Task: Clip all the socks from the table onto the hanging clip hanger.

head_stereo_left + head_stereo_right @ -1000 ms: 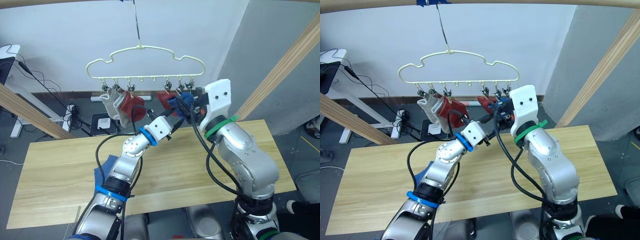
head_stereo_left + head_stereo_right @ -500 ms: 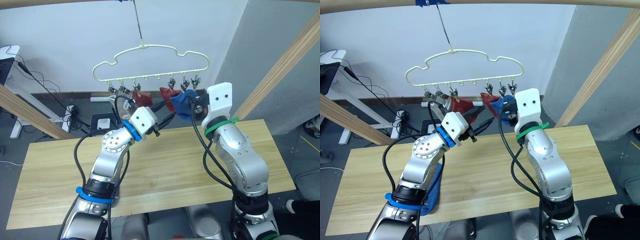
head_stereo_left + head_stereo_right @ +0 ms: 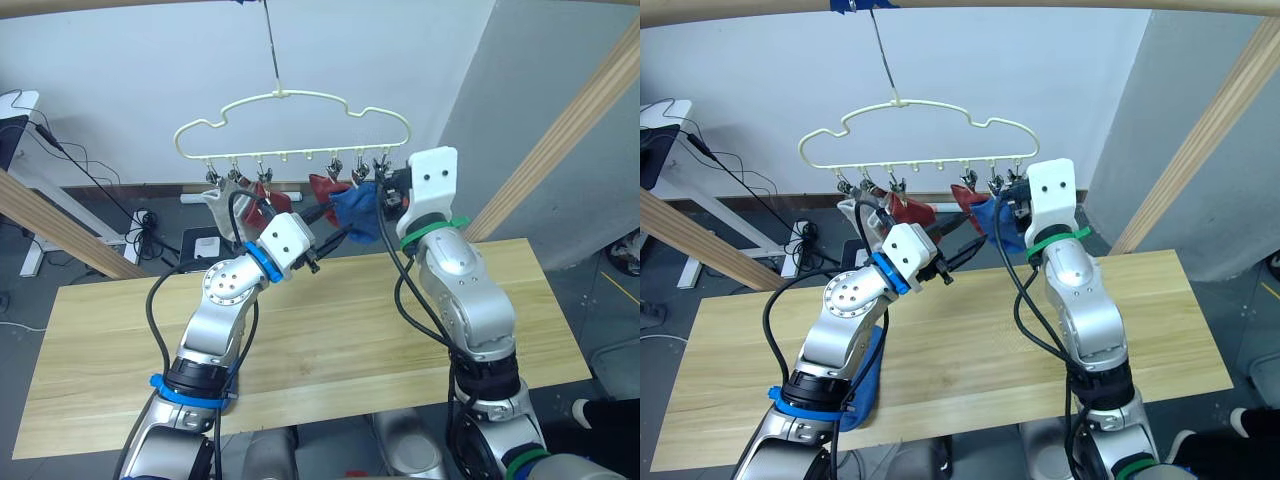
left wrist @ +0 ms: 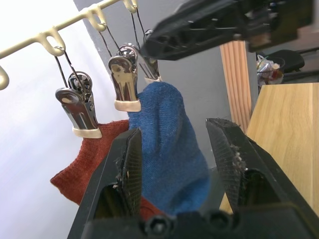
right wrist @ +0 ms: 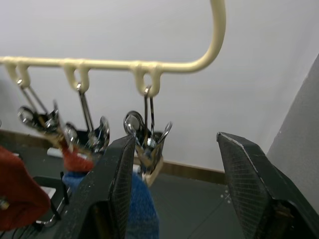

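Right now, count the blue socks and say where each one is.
2. One blue sock hangs from a clip near the right end of the clip hanger. The other blue sock lies on the table, partly hidden under the left arm.

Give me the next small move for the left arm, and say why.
Probably pull the left gripper back and lower it toward the last blue sock on the table. Its fingers are open either side of the hung blue sock, which hangs from a clip on the clip hanger without their grip; the right gripper is open too.
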Available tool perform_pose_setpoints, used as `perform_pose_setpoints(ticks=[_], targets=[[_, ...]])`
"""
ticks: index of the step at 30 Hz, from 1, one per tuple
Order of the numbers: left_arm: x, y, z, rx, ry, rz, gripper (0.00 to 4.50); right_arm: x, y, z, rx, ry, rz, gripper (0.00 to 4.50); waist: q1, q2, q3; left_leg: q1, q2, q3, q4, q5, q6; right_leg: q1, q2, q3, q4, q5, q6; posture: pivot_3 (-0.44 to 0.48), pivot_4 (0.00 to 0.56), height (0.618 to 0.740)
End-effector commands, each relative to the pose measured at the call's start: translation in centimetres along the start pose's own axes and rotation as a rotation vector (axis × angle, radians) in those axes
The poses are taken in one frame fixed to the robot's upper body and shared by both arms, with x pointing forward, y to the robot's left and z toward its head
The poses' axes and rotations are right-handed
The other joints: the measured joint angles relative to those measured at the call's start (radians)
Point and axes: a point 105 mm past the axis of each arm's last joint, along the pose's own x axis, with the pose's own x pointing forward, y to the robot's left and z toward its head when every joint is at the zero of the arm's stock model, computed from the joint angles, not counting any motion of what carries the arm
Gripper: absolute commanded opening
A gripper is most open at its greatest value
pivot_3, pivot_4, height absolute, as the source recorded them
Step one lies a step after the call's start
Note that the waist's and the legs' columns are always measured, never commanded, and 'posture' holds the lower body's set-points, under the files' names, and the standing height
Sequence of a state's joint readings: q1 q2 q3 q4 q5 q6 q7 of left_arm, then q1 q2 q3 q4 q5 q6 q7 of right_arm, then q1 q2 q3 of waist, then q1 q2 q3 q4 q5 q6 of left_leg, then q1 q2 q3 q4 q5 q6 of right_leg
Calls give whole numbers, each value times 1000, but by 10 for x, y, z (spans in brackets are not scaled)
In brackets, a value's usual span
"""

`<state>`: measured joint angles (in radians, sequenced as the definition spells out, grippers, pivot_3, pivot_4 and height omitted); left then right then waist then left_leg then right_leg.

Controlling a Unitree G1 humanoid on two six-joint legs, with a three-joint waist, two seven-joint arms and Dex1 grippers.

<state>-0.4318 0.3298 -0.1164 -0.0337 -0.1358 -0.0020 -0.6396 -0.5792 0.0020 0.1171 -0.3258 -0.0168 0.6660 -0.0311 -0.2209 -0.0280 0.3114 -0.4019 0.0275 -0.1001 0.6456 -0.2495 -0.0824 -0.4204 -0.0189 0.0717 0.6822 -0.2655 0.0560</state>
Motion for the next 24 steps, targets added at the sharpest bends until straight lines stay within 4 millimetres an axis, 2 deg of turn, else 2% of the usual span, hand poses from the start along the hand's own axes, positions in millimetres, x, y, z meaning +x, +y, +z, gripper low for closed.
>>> perform_pose_setpoints(ticks=[1, 14, 24], targets=[[-1, 2, 10, 32, -28, 8, 2285, 5, 0, 11, 14, -52, -15, 2711, 0, 0, 0, 0, 0, 0, 0, 0, 0, 0, 0, 0, 0, 0, 0, -280, 250, 740], [-2, 2, 7, 39, -17, 7, 2285, 8, -1, 9, 56, -64, -68, 2711, 0, 0, 0, 0, 0, 0, 0, 0, 0, 0, 0, 0, 0, 0, 0, -280, 249, 740], [-2, 0, 7, 40, -17, 4, 2285, 6, -3, 9, 161, -64, -76, 2711, 0, 0, 0, 0, 0, 0, 0, 0, 0, 0, 0, 0, 0, 0, 0, -281, 247, 740]])
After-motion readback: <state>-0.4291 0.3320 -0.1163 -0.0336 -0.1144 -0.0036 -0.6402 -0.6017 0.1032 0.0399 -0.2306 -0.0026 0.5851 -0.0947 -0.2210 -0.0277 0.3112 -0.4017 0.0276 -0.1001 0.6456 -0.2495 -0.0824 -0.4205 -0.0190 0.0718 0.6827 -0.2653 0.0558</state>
